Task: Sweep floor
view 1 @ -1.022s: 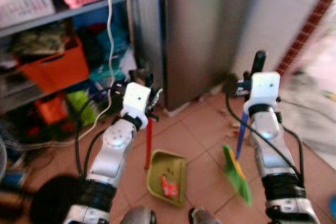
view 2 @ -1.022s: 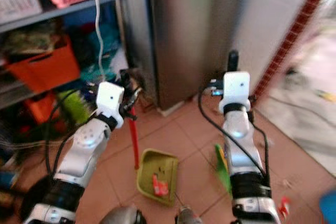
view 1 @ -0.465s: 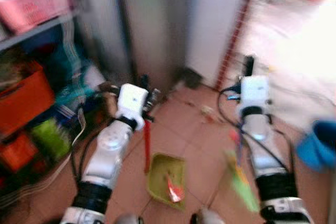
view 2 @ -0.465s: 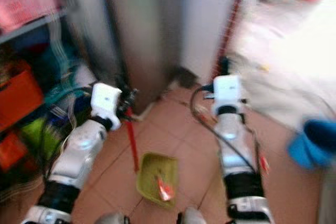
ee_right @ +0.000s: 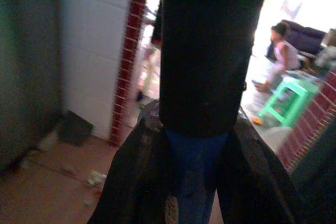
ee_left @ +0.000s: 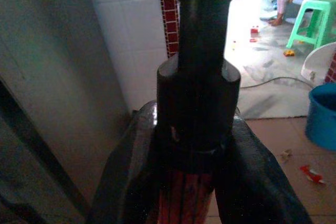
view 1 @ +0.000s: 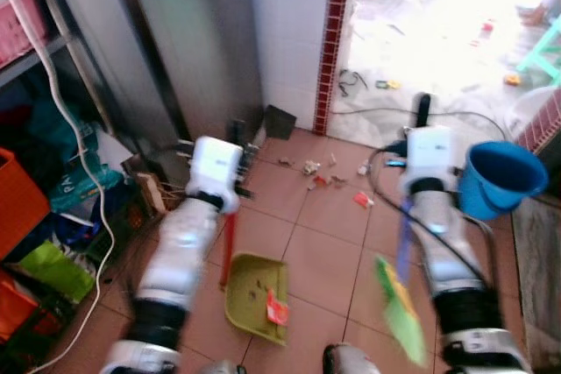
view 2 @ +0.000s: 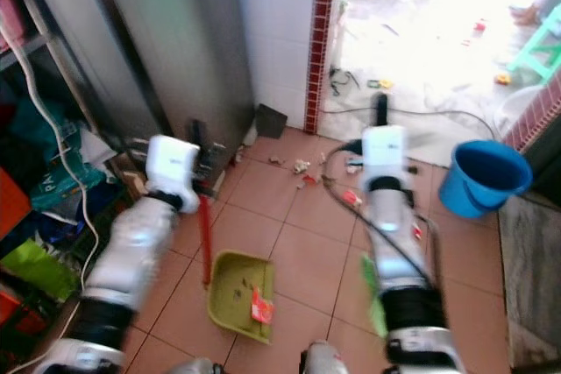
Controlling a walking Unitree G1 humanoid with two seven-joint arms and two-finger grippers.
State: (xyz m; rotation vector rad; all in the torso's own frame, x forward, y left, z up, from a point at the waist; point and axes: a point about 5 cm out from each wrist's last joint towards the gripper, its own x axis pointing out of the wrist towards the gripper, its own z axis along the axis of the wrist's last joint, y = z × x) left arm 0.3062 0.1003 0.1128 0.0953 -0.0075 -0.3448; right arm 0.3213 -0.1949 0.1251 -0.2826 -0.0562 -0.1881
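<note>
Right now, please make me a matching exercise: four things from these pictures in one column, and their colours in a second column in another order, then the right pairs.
Things:
1. dustpan
2. bucket
3. dustpan handle, held by the left pincer
4. broom stick, held by the right pincer

Colours:
A. red
B. blue, standing on the floor by the doorway
C. yellow-green
D. blue, slanting down to green bristles

Pairs: 1-C, 2-B, 3-A, 4-D
</note>
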